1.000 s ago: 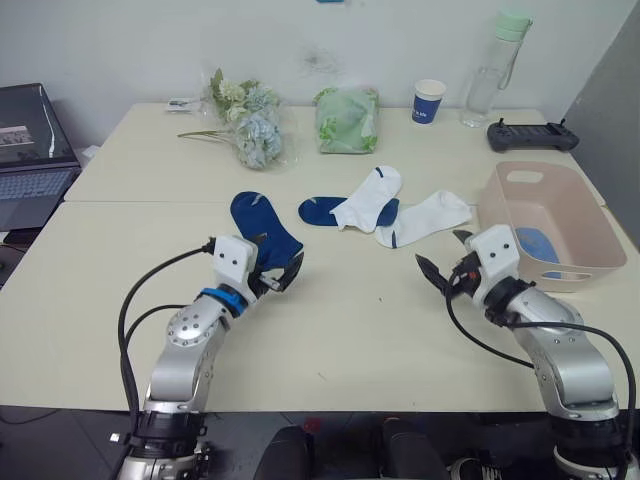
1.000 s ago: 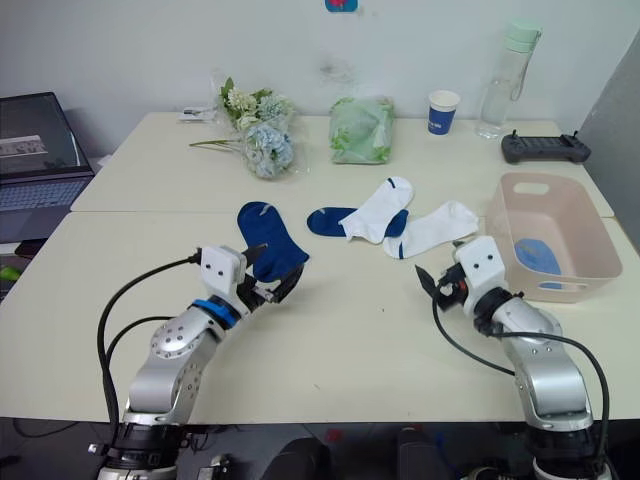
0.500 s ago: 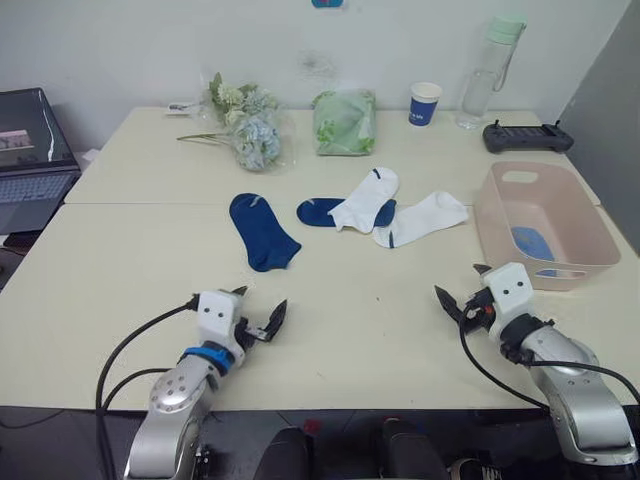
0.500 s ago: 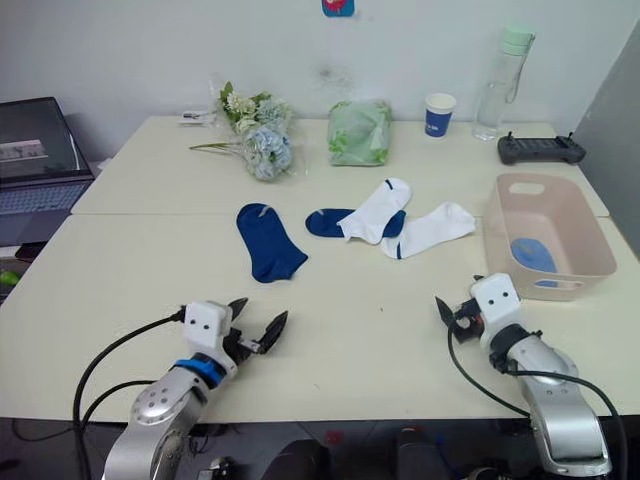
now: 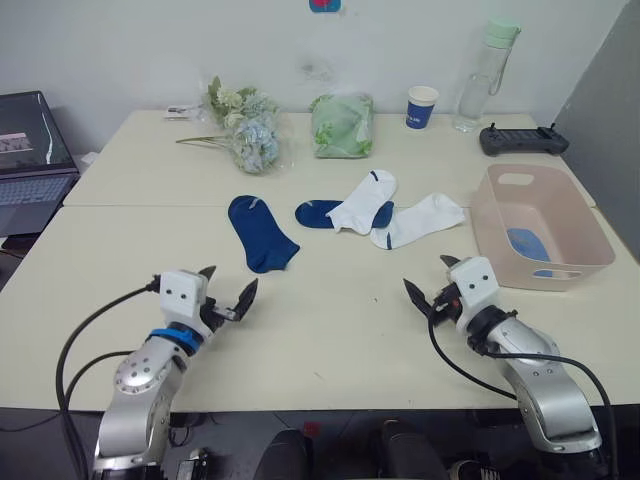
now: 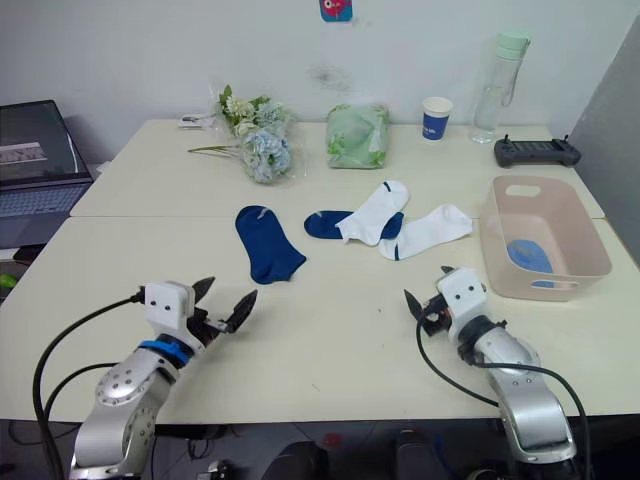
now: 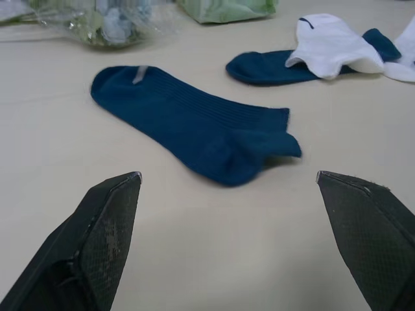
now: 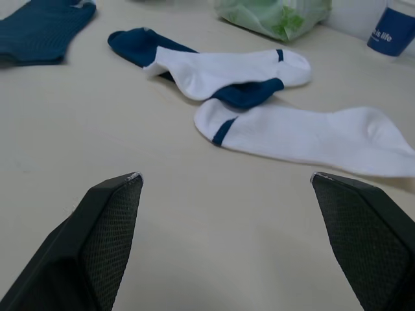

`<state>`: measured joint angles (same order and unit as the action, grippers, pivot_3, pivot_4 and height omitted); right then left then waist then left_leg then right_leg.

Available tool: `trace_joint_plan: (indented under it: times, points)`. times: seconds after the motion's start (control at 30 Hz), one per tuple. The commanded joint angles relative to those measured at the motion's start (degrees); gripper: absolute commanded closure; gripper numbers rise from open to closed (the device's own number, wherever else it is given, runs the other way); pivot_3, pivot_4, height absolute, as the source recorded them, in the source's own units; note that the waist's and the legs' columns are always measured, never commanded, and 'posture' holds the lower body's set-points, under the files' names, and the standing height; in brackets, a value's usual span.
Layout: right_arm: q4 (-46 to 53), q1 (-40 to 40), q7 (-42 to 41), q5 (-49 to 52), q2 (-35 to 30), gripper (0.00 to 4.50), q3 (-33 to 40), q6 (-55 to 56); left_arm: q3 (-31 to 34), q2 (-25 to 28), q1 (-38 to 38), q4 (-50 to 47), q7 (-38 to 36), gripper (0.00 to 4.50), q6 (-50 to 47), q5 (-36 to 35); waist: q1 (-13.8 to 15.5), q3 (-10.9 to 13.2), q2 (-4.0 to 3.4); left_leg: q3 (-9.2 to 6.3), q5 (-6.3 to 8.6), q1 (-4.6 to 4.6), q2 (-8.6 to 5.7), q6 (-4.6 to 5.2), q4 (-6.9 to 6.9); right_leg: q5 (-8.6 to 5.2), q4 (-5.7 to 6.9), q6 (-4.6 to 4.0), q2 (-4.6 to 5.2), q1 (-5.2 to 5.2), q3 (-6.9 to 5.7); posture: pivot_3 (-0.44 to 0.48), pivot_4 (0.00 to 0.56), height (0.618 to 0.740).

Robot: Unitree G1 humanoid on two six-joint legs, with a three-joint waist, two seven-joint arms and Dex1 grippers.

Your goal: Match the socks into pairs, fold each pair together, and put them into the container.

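Both grippers, left (image 5: 228, 300) and right (image 5: 430, 292), sat spread and empty near the table's front edge. Pairing step, I'd say: next grab looked like the flat dark navy ankle sock (image 5: 260, 231).

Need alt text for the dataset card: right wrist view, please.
Two white socks and a navy sock lie overlapping on a beige table, seen between the open right gripper's black fingers. Another navy sock, a green bundle and a blue cup sit beyond.
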<state>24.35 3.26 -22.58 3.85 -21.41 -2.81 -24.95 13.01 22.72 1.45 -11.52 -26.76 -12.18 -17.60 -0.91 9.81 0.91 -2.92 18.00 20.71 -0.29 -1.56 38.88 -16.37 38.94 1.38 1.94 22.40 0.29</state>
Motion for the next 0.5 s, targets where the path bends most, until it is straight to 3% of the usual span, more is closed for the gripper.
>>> trace_joint_plan:
  times: [0.03,0.2,0.5]
  points:
    - [-1.94,2.24,-0.81,0.08,-1.42,0.04,1.47,1.48,-0.85,0.91,-1.52,-3.42,-1.78,0.00,-1.06,-1.85,-0.02,0.00,0.01,0.02,0.00,0.01,-0.07,0.00,0.02,0.00,-0.03,0.00,0.08,-0.03,0.01,0.000,0.150,0.740]
    - [-12.04,9.01,-4.28,0.90,-4.74,0.04,2.82,4.11,-6.18,0.82,-7.70,-3.26,-4.85,0.00,-1.38,-0.50,-0.10,0.00,0.02,0.06,0.00,0.01,-0.15,0.00,0.08,0.04,-0.03,0.05,0.14,-0.08,0.02,0.000,0.150,0.740]
    - [-28.06,21.11,-5.84,-0.59,-1.14,0.04,-1.66,4.51,-13.67,-2.87,-17.48,6.82,-9.30,0.00,2.80,1.50,-0.83,0.00,0.02,0.07,-0.01,0.01,-0.03,-0.01,-0.01,0.02,-0.04,0.04,0.08,-0.01,0.03,0.000,0.150,0.740]
